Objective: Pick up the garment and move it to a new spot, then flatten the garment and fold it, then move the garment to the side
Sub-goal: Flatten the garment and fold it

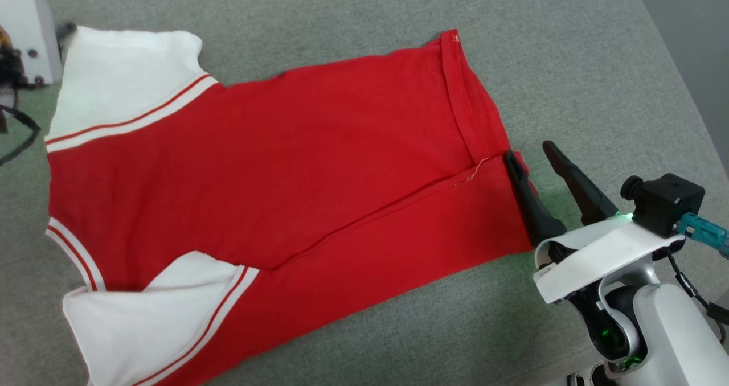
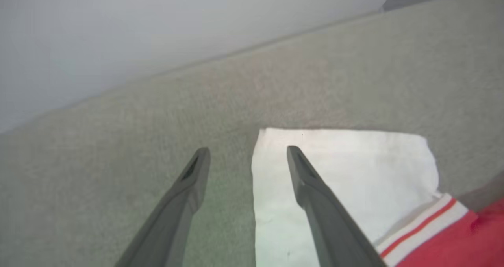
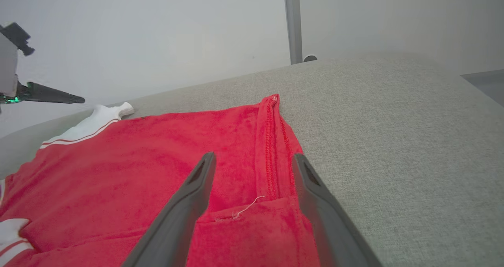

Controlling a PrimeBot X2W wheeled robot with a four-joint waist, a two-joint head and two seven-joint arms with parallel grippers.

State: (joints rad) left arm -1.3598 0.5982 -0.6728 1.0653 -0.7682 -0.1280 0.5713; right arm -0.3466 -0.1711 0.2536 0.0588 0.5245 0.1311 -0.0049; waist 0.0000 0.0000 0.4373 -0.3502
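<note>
**Right hand at the hem, shirt spread out, folding barely begun**

Right hand (image 1: 529, 150) sits closest to me at the lower right of the head frame. Its two dark fingers are spread wide and have hold of nothing. They straddle the corner of the hem (image 1: 464, 101), one tip against the red edge and the other over bare grey cloth surface (image 1: 569, 61).

Left hand (image 2: 247, 149) is just as wide apart and also empty. In its wrist view one finger hangs over the white sleeve (image 2: 354, 168) and the other over bare surface.

The garment (image 1: 285, 164) fills the centre and left of the head frame, with the sleeves at the left and the hem at the right.

I judge the pick-and-move done and the flattening largely done, since the body lies smooth. A long diagonal edge runs from the hem toward the lower sleeve, which reads to me as one side already turned over. The remaining folds and the move aside are yet to come.

The shirt is red, with white sleeves carrying thin red stripes. No lettering shows on the side facing up. A loose white thread dangles at the hem.
</note>
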